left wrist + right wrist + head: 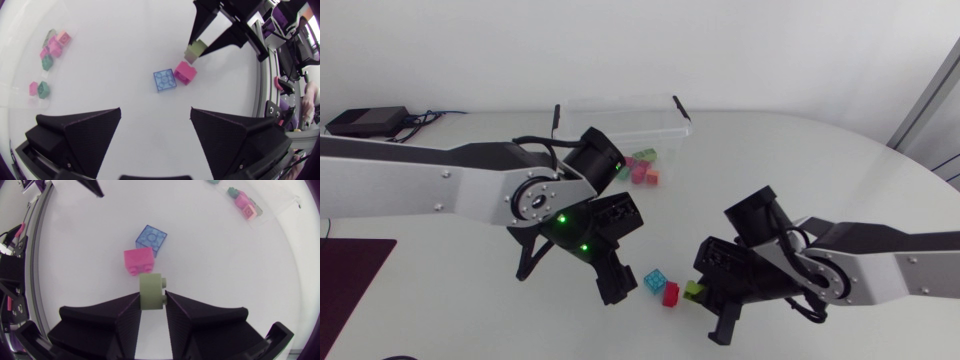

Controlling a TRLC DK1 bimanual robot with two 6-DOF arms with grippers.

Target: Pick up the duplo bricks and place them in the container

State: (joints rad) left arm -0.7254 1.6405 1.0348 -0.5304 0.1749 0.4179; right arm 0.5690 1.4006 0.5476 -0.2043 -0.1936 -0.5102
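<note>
A white table (820,170) with a smooth, plain top and a rounded far edge fills the head view. At its far left corner sits a flat black box (365,122), low and rectangular, its long side along the table's edge. Dark cables (428,118) run out from the box's right end and lie in a loose tangle on the top just beside it. At the near left a dark purple mat (355,295) lies flat; whether it rests on the table or just past its edge cannot be told.
</note>
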